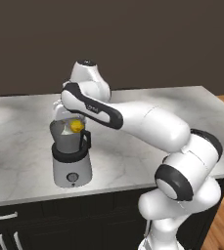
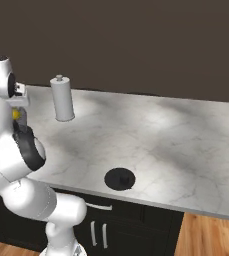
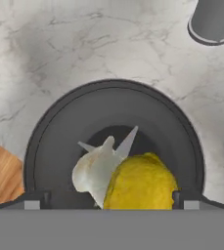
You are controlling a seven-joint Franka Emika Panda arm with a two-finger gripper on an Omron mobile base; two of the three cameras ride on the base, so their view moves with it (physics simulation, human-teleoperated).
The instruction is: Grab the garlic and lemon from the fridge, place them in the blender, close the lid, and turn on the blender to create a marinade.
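Observation:
The blender (image 1: 72, 168) stands near the counter's front edge, its grey jar (image 3: 113, 112) open at the top. My gripper (image 3: 112, 201) hangs straight over the jar's mouth, and its fingers (image 3: 35, 201) stand wide apart, open. The yellow lemon (image 3: 140, 183) sits just below them at the mouth, nearer the right finger and clear of the left one; it also shows as the lemon (image 1: 76, 127) at the jar's top. The off-white garlic (image 3: 95, 171) lies inside the jar by the blades. The black lid (image 2: 119, 178) lies flat on the counter, far to the right. The fridge is out of view.
A tall white cylinder with a knob (image 2: 62, 99) stands upright at the back of the marble counter (image 2: 161, 135). Black handled cabinets (image 2: 98, 232) run below the counter's front. Wood floor (image 3: 1, 171) lies past the counter's edge.

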